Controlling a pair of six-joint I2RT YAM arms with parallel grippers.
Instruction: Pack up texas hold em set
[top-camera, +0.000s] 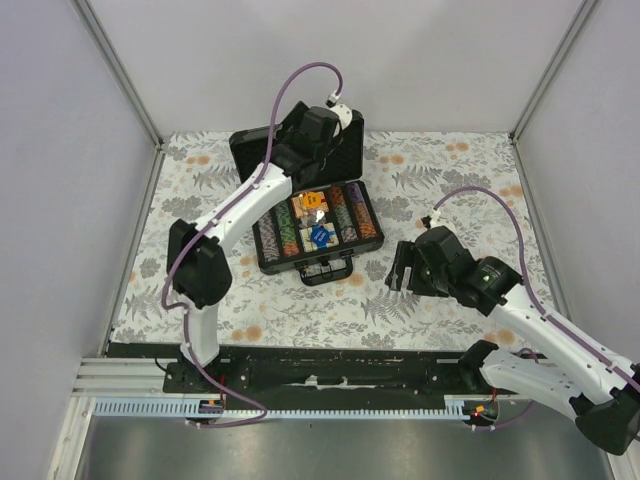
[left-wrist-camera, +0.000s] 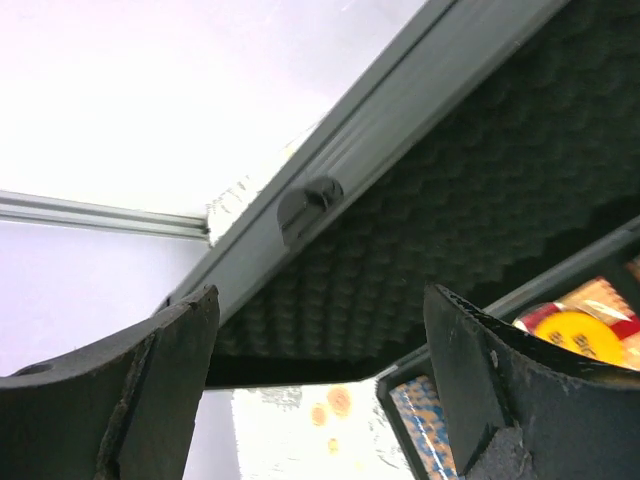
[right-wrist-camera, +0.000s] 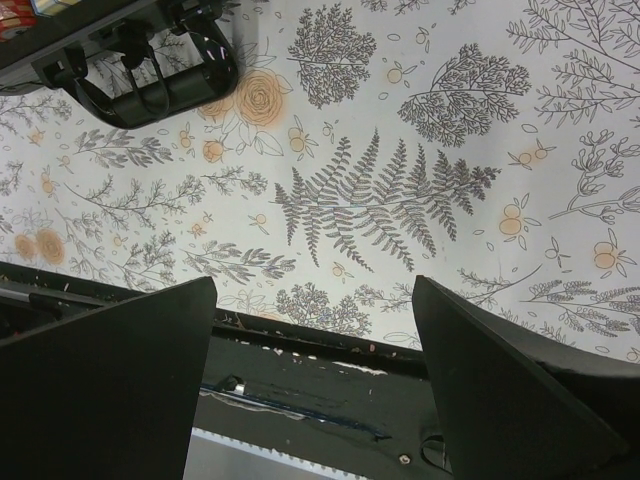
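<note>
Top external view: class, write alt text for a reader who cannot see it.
An open black briefcase-style case of striped poker chips sits mid-table on a floral cloth. The left gripper reaches over its raised lid; the right gripper hovers open beside the case, holding nothing.

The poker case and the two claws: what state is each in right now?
case: open.
lid: raised, foam lining showing.
poker chips: packed in rows inside the case.
handle: lying out on the tablecloth.
left gripper: open, at the lid's edge, gripping nothing.
right gripper: open, empty, above the tablecloth.
</note>
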